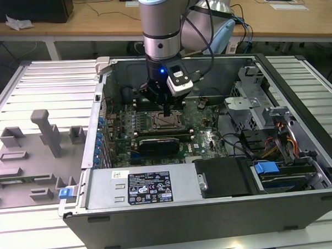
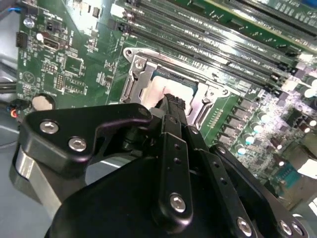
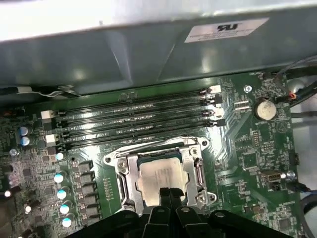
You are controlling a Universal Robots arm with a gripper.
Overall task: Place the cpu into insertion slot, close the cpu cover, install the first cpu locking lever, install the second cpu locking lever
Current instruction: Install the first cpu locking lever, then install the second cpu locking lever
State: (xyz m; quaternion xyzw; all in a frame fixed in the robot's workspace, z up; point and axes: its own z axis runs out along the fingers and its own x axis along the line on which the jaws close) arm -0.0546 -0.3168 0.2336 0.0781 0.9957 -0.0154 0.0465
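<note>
The cpu (image 3: 159, 174) lies in the insertion slot (image 1: 167, 122) on the green board, its dull silver top showing (image 2: 157, 90). The cpu cover (image 3: 193, 166) is down flat around it, a silver frame (image 2: 134, 79) on all visible sides. My gripper (image 3: 170, 193) hangs straight over the socket with its black fingers pressed together, shut on nothing, the tips at the cpu's near edge (image 2: 172, 100). In the exterior view my gripper (image 1: 166, 110) stands just above the socket. A thin wire lever (image 3: 153, 144) runs along the socket's side by the memory slots; whether it is latched I cannot tell.
Long black memory slots (image 3: 133, 124) lie beside the socket, with the case wall (image 3: 148, 54) behind them. A black card (image 1: 158, 142), cables (image 1: 238, 146) and a drive cage (image 1: 248, 107) crowd the open case. Grey fixtures (image 1: 45, 132) stand on the table at the exterior view's left.
</note>
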